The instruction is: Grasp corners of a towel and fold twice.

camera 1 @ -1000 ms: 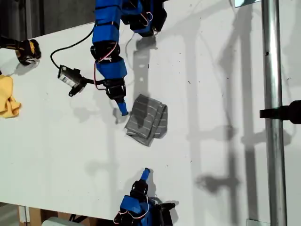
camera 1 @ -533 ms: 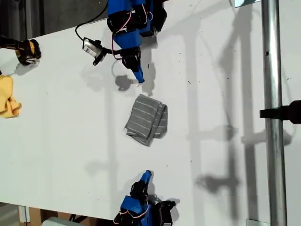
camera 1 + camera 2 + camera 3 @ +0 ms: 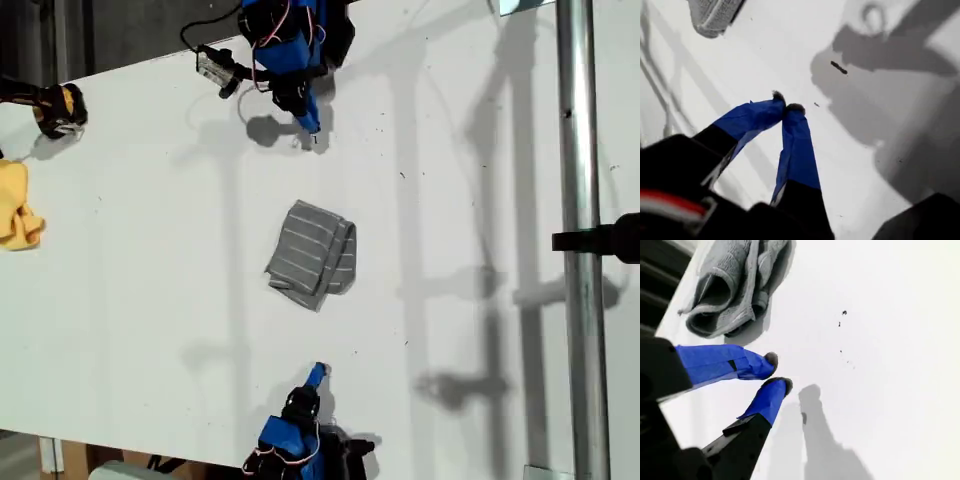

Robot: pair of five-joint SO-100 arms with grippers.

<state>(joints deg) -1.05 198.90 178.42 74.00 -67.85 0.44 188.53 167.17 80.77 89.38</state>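
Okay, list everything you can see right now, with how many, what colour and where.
towel: one, grey with thin white stripes, folded, middle of the table
yellow cloth: one, yellow, bunched, exterior view's left edge
black and yellow object: one, exterior view's upper left, too small to identify
metal pole: one, silver, upright along the exterior view's right
table: one, white
my first gripper: blue, shut, empty, exterior view's top
my second gripper: blue, slightly open, empty, exterior view's bottom

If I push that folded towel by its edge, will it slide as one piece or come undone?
The towel is probably floppy: its layers sag and curl in loose rolls. A push would likely bunch or unfold the top layers rather than slide it whole. It looks light and won't roll or tip.
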